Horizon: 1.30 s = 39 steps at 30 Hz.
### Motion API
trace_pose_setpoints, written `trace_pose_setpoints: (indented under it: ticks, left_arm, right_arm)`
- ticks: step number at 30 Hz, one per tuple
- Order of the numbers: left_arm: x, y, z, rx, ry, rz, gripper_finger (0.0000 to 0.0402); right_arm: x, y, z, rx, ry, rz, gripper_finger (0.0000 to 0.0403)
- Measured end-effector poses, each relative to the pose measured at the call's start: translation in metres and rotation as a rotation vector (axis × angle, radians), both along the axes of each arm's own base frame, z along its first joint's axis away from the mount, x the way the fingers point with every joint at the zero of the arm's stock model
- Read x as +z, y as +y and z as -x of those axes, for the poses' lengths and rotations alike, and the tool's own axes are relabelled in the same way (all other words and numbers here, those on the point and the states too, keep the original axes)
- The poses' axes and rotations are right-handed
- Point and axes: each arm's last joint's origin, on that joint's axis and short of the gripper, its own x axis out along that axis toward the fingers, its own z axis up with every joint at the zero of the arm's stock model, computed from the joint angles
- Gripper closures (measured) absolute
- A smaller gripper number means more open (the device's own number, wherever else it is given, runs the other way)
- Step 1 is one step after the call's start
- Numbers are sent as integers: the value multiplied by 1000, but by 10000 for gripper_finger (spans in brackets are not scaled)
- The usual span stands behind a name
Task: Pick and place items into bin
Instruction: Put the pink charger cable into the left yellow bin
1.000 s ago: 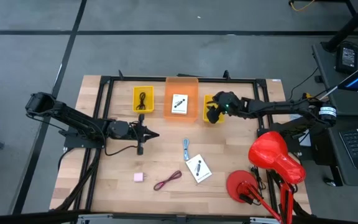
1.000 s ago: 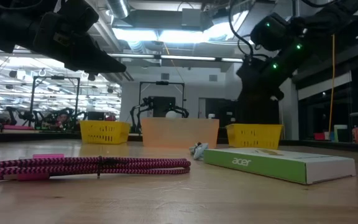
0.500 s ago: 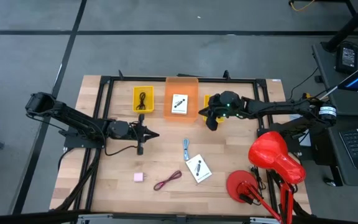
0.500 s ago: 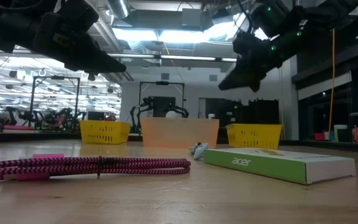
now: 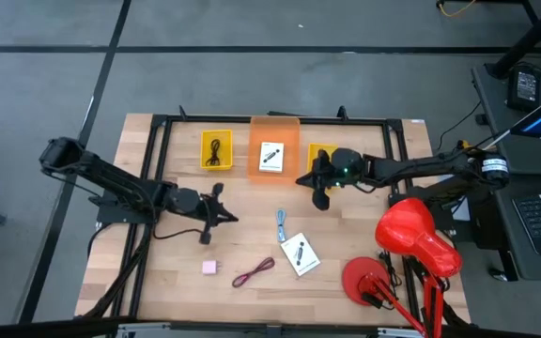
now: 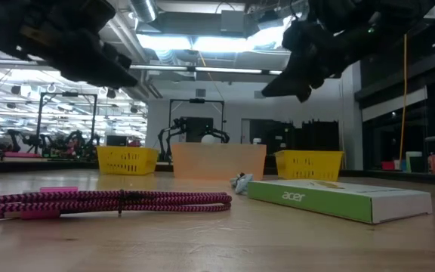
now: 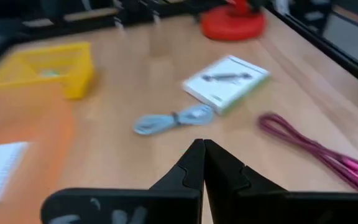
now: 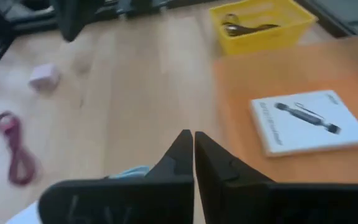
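Three bins stand along the far edge. The left yellow bin holds a black cord, and the orange bin holds a white card. My right arm partly covers the right yellow bin. A second white card, a blue-grey bundled cord, a maroon cord and a pink square lie on the table. My left gripper hovers shut left of the blue-grey cord, holding nothing. My right gripper hangs shut just near of the orange and right yellow bins, also holding nothing.
A black rail frame borders the work area. A red object and a red round base stand at the table's right near corner. Bare wood lies between the bins and the loose items.
My right gripper has left its place above the right yellow bin, gone toward the table's left and near edge, risen and tipped up toward level. My left gripper has shifted a little and turned toward the near edge. No item has moved.
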Motion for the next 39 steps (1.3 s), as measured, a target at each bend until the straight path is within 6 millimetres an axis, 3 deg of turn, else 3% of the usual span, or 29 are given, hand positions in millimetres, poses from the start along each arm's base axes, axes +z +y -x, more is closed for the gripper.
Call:
trace_pose_setpoints:
  ticks: [8,16,28,39]
  left_arm:
    - [14,-17,-3,-24,16,86,400]
    - [23,-49,-18,3,118,87,400]
    - [20,-114,-55,31,323,174,400]
    - [44,-172,-78,187,469,121,400]
  right_arm:
    - [6,30,-8,73,-83,65,403]
    - [-1,60,-17,105,-114,153,403]
    - [-5,63,-19,118,-110,165,403]
    - [-17,63,-24,132,-68,187,403]
